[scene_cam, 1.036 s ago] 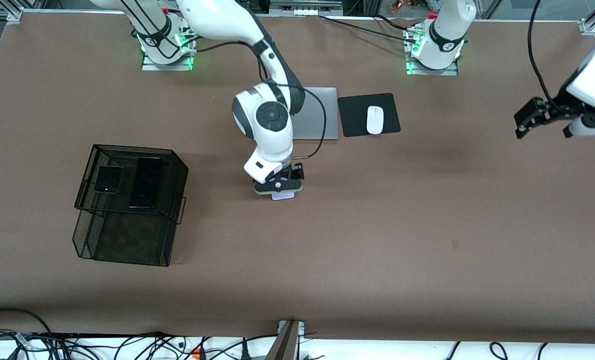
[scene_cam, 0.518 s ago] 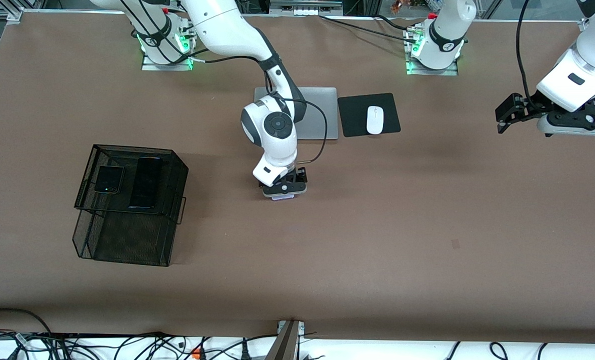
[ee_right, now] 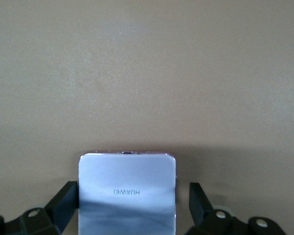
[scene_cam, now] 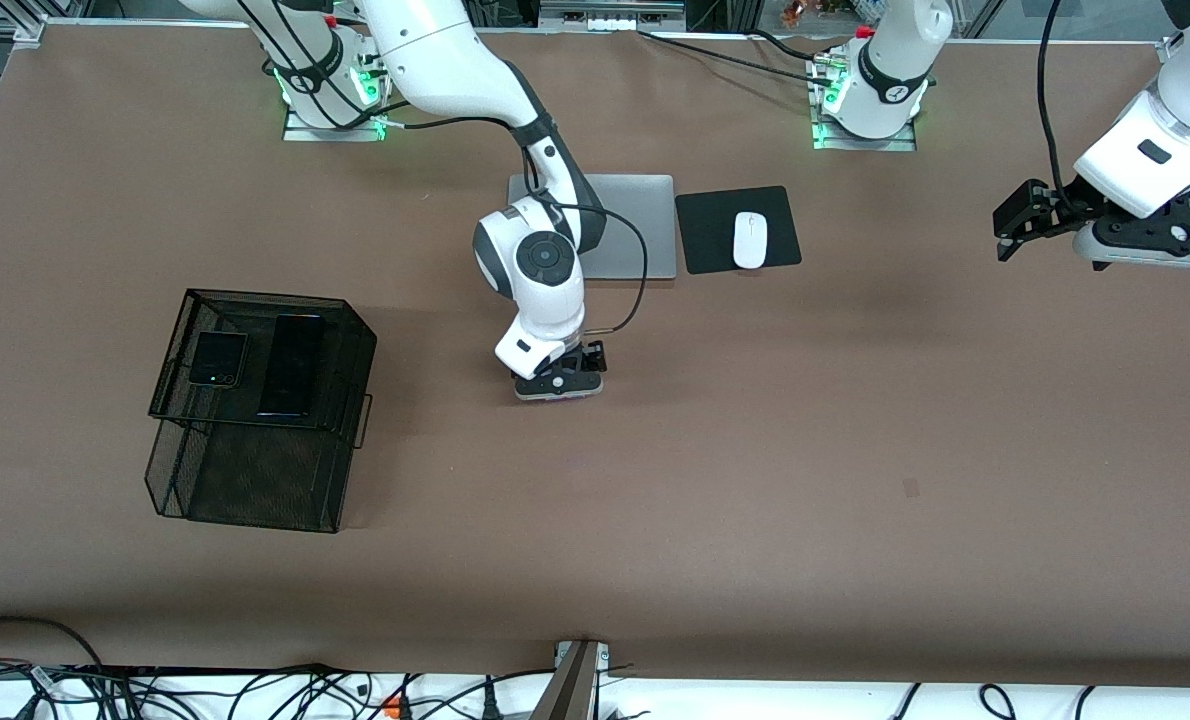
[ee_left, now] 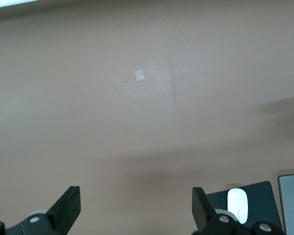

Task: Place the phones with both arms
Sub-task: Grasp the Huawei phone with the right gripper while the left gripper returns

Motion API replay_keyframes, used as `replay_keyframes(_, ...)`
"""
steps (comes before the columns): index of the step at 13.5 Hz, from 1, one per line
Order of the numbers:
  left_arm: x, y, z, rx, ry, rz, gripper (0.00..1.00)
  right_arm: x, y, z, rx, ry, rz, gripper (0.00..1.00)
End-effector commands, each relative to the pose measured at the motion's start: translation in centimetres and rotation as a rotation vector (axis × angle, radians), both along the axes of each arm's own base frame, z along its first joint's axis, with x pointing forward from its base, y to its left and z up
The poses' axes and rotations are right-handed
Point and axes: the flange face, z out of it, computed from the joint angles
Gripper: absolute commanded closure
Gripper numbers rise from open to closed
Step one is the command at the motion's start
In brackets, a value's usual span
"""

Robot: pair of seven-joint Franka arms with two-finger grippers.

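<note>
As right gripper (ee_right: 127, 208) straddles lilac phone (ee_right: 127, 193), edges clear

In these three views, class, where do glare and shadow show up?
Right wrist view: a bright sheen across the lilac phone, a dark shadow along its edge. Left wrist view: soft shadow bands on the table. Front view: green glow at both arm bases.

- A robotics lab is indicated by two white arms (scene_cam: 435, 60) bolted onto a brown table (scene_cam: 755, 450)
- Loose cables (scene_cam: 255, 690) are seen along its edge
- An office desk is mimicked by a laptop (scene_cam: 645, 225), mouse (scene_cam: 750, 240) and mesh tray (scene_cam: 255, 400)
</note>
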Motion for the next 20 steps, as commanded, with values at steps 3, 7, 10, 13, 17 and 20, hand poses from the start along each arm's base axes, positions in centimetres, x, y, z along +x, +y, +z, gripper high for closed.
replay_keyframes(3, -0.1, 0.0, 0.7, -0.001, 0.013, -0.018, 0.0, -0.7, 0.4, -0.1, 0.039, 0.021, -0.007, 0.0)
replay_keyframes(7, -0.1, 0.0, 0.6, -0.003, 0.015, -0.018, 0.0, -0.6, 0.6, 0.3, 0.048, 0.016, -0.005, 0.59)
replay_keyframes(10, -0.1, 0.0, 0.6, -0.003, 0.015, -0.015, 0.0, 0.1, 0.5, 3.6, 0.07, 0.014, -0.006, 0.82)
replay_keyframes(13, -0.1, 0.0, 0.6, -0.003, 0.016, -0.013, 0.0, 1.6, -1.3, 9.4, 0.063, 0.047, -0.042, 0.85)
replay_keyframes(17, -0.2, -0.2, 0.6, -0.003, 0.016, -0.013, 0.0, 6.3, -8.9, 18.7, 0.025, 0.105, -0.118, 0.86)
replay_keyframes(20, -0.2, -0.4, 0.6, -0.003, 0.016, -0.018, 0.0, 11.8, -18.4, 23.5, 0.007, 0.162, -0.111, 0.85)
